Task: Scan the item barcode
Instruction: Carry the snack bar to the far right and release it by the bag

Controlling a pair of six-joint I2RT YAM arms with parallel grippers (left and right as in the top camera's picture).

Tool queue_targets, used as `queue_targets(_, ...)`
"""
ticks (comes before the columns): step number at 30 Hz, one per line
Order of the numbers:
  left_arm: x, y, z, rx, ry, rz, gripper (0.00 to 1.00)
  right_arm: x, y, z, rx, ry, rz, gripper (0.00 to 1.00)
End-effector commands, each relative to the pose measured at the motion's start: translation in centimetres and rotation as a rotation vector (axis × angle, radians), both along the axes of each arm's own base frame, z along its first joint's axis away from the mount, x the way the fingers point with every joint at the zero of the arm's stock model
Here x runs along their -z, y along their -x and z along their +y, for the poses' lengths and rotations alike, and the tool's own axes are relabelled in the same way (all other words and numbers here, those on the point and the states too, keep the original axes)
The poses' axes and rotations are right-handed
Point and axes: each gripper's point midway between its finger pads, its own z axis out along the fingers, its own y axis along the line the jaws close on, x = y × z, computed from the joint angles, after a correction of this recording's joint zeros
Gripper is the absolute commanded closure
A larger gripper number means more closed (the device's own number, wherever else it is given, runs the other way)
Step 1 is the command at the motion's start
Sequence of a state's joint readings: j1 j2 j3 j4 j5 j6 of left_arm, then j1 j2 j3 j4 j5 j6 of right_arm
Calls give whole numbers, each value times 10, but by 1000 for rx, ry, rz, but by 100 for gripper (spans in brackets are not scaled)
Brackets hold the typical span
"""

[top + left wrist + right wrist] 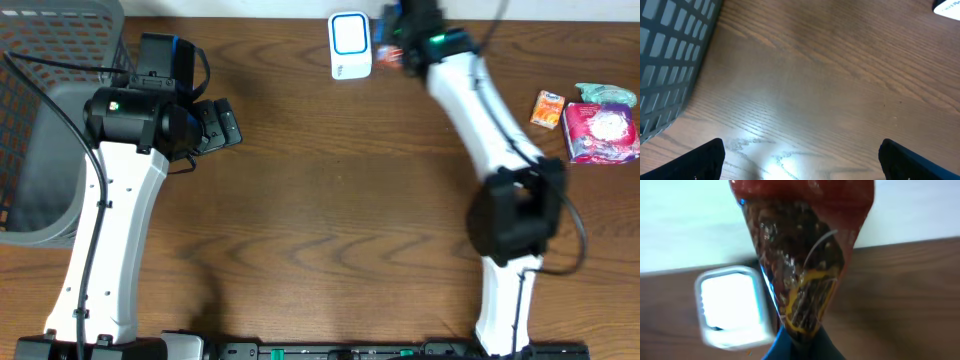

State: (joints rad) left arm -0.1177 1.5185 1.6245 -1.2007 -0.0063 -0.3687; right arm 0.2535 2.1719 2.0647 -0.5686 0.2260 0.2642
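Red-and-brown glossy packet (800, 255): the item to scan. It is pinched at its narrow end by the right gripper (394, 50), whose jaws are closed on it. It is held at the far table edge, just beside the scanner (350, 45).
Scanner: white body with a blue-bordered bright window. In the right wrist view it lies lower left of the packet, not touching it.
Left gripper (218, 124): jaws spread wide and holding nothing, over bare wood near the grey basket (40, 120).
Step in hand, as judged: presenting the packet to the window.
Method advised: no barcode shows on the visible face, so rotate the wrist until one squarely faces the window. Keep the film flat and hold steady, as creases and glare may spoil a read.
Markings: yellow print on the packet, too blurred to read. No brand or writing is legible anywhere.
Other stock: orange packet (547, 108) and pink packet (600, 132), well apart to the right.
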Motion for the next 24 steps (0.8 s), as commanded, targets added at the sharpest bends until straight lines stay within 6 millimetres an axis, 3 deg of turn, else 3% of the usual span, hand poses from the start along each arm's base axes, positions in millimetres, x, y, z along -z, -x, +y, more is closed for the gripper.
queue_targets(1, -3, 2, 3, -2, -10, -7, 2, 2, 14, -76, -9, 350, 115, 99)
queue_targets(6, -3, 2, 3, -2, -10, -7, 2, 50, 49, -166, 16, 519, 407, 99)
queue_targets(14, -3, 2, 3, -2, -10, -7, 2, 123, 102, -257, 46, 454, 700, 99)
queue_targets(17, -3, 2, 3, -2, -10, -7, 2, 132, 114, -288, 131, 411, 721, 99)
queue_targets(20, -3, 2, 3, -2, -10, -7, 2, 127, 118, -309, 224, 384, 700, 91)
queue_targets(24, -3, 2, 3, -2, -10, -7, 2, 114, 119, -316, 256, 383, 673, 76)
